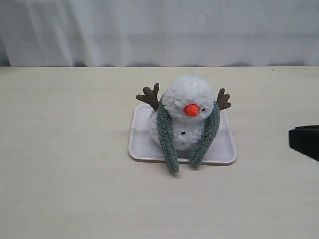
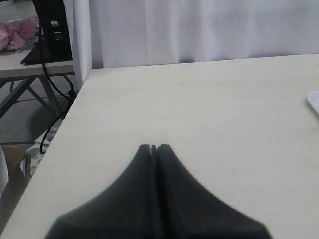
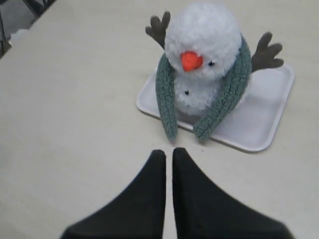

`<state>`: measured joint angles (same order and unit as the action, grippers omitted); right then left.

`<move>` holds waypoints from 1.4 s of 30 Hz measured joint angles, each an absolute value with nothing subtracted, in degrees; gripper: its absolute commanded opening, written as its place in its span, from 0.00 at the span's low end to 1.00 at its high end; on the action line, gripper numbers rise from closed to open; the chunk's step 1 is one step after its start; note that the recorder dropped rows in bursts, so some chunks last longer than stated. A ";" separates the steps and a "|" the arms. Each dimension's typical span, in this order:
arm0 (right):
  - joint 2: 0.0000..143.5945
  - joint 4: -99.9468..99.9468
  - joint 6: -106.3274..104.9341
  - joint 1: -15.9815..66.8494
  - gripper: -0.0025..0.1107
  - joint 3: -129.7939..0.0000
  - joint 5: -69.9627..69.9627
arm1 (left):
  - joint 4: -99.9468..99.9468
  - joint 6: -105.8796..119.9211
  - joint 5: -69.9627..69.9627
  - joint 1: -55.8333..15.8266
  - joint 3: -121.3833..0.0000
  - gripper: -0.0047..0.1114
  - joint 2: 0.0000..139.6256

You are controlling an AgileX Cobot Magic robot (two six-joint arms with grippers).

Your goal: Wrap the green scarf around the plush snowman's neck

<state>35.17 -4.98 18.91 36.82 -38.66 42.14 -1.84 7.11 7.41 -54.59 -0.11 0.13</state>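
Exterior view: snowman (image 1: 187, 107) sits upright on a white tray (image 1: 224, 152) in the middle of the table (image 1: 65, 164), facing the camera. Scarf (image 1: 167, 137) passes behind the head at neck level and hangs down both sides of the body. Both ends reach past the tray's front rim and are not crossed in front. The lengths look roughly equal on each side, so I judge the drape balances itself and needs no holding. Right gripper (image 1: 302, 141) is only a dark block at the frame edge, well apart from the tray; jaws unreadable here.

Left wrist view: left gripper (image 2: 153, 148) is pressed together with nothing between the fingers, over bare table. Only a sliver of tray rim shows. The arm looks parked clear of the work.

Right wrist view: right gripper (image 3: 169, 152) is pressed together and empty, aimed toward the scarf ends without touching them. Judgement: wrap essentially in place. The neck crease itself is hidden under fleece.
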 measured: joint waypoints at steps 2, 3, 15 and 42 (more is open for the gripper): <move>32.27 -5.08 18.91 36.82 0.06 -38.66 42.14 | -1.84 7.11 7.41 -54.59 -0.11 0.04 0.13; 30.80 -5.08 18.91 36.82 0.06 -38.66 42.14 | -1.84 7.11 7.41 -54.59 -0.11 0.04 0.13; 17.94 -5.08 18.91 36.82 0.06 -38.56 42.36 | -1.84 7.11 7.41 -54.59 -0.11 0.04 0.13; 2.65 -5.08 18.91 32.72 0.06 -38.56 42.47 | -1.84 7.11 7.41 -54.59 -0.11 0.04 0.13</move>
<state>2.65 -5.08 18.91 32.72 -38.56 42.47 -1.84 7.11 7.41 -54.59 -0.11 0.13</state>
